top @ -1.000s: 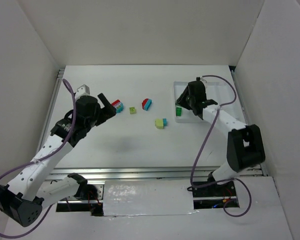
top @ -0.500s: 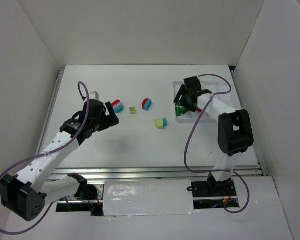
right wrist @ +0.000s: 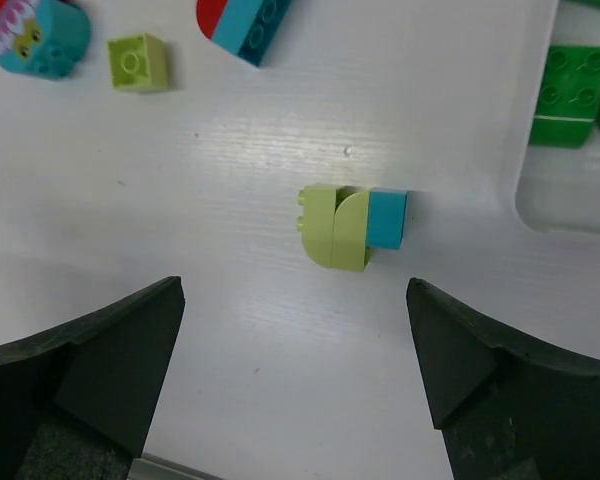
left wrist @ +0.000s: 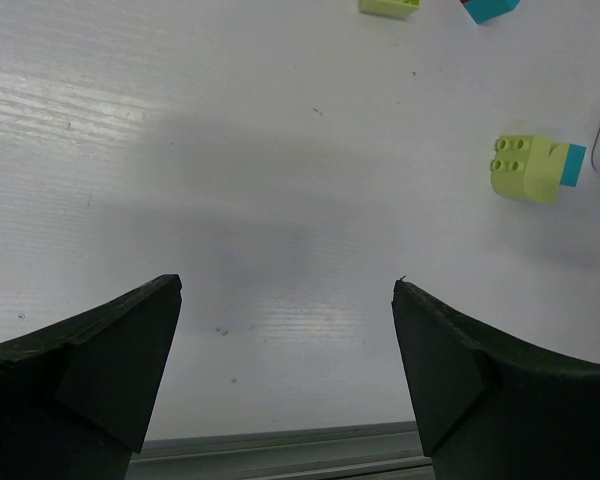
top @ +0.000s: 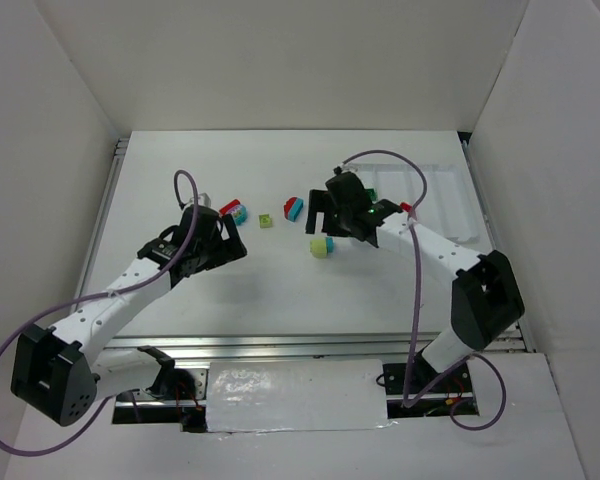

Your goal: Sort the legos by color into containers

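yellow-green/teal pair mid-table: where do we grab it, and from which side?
Come straight down with the right gripper, which hangs open above it. The yellow-green and teal pair lies on its side, studs pointing sideways, with nothing touching it. Probably best to pinch across the two flat faces near the colour seam. The rounded yellow-green corner and the studded end would likely slip.

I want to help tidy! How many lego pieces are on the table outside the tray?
4: a teal-and-red piece far left, a small yellow-green brick beside it, a red-and-teal pair next, and a yellow-green-and-teal pair nearest the tray. More may be hidden.
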`<action>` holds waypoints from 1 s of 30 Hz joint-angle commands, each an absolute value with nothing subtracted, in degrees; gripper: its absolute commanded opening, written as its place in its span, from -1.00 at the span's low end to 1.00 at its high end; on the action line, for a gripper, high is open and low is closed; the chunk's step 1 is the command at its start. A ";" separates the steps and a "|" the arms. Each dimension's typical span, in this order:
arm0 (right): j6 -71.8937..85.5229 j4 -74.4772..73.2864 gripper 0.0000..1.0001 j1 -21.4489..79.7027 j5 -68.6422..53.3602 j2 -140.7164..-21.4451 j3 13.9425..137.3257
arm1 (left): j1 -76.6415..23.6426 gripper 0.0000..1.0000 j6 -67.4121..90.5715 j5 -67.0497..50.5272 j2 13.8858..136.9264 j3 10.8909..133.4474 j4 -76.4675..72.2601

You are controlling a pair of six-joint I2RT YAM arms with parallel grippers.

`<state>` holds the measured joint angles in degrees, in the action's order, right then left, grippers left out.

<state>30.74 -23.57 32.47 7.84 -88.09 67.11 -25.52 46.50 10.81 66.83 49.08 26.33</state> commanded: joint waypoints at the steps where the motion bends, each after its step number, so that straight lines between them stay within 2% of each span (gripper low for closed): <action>1: 29.44 -26.62 0.99 33.66 10.01 -92.62 67.67 | -26.01 0.99 46.67 10.37 64.69 48.87 24.34; 8: 27.77 -29.26 0.99 35.86 14.23 -104.30 74.87 | -26.63 0.99 45.09 8.79 64.51 46.41 23.56; 19: 26.72 -28.30 0.96 35.86 16.35 -112.32 79.19 | -26.90 0.99 43.68 7.21 65.30 43.69 21.18; 21: 26.54 -28.48 0.76 35.95 16.35 -113.46 79.72 | -26.90 0.99 43.68 7.12 65.65 43.51 20.92; 22: 26.72 -28.48 0.58 35.95 16.52 -113.38 79.63 | -26.89 0.99 43.77 7.12 65.65 43.42 21.00; 23: 26.72 -27.17 0.24 36.03 16.35 -112.16 78.15 | -26.98 0.99 43.77 7.21 65.74 43.50 21.09; 25: 26.54 -25.67 0.01 36.47 14.33 -109.79 75.95 | -26.98 0.99 44.03 7.12 65.57 43.59 21.27; 26: 26.11 -23.75 -0.26 36.82 13.89 -106.56 73.33 | -26.98 0.99 44.12 7.03 65.48 43.59 21.10; 27: 25.93 -22.51 -0.75 37.44 13.89 -104.78 71.82 | -26.90 0.99 44.47 6.51 65.30 43.59 20.83; 28: 26.01 -21.72 -1.00 38.66 14.32 -102.94 70.50 | -26.89 0.99 44.65 5.98 65.13 43.68 20.57; 30: 23.91 -18.99 -1.00 39.72 11.97 -98.01 66.98 | -26.90 0.99 45.43 3.97 65.13 43.77 19.61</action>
